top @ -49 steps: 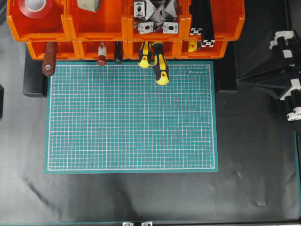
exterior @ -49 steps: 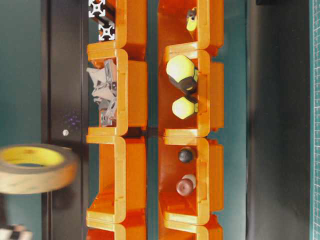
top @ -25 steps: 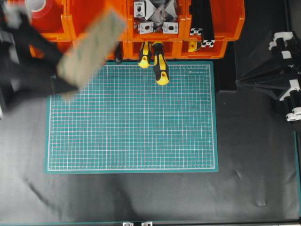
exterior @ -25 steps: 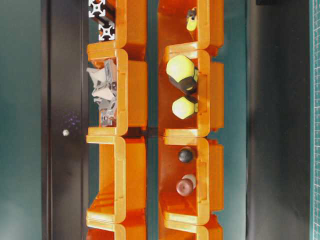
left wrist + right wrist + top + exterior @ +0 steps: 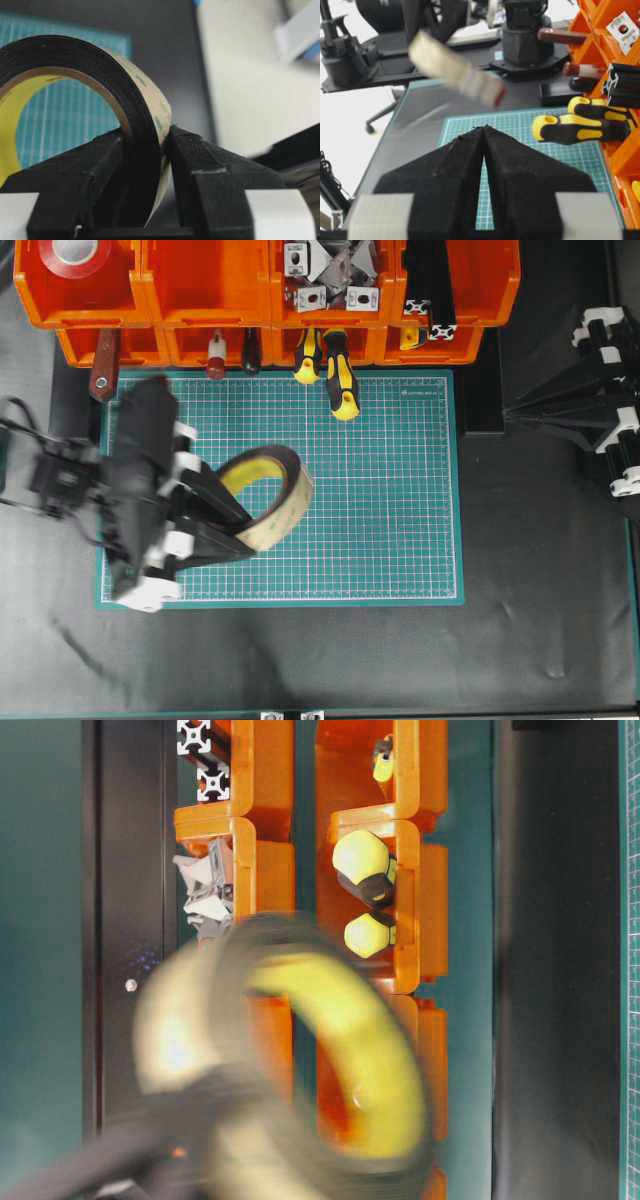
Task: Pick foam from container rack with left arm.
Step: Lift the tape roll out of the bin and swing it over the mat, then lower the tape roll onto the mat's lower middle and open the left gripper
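Foam (image 5: 268, 498) is out of the container rack (image 5: 200, 300): a second ago it wasn't over the mat, now the left tool (image 5: 225, 525) holds it above the green cutting mat (image 5: 380, 520), jaws pinching the ring wall. Pick looks done. Soft black layered foam, yellow liner, tan outer face. Right tool (image 5: 484, 131) closed, empty.

- A green cutting mat (image 5: 380, 500) with a white grid lies on the dark bench (image 5: 540, 640).
- Two yellow-and-black screwdriver handles (image 5: 340, 380) reach over the mat's top edge.
- A red tape roll (image 5: 75, 254) sits top left.
- Grey metal brackets (image 5: 330, 275) and black aluminium profiles (image 5: 430, 285) lie further right.
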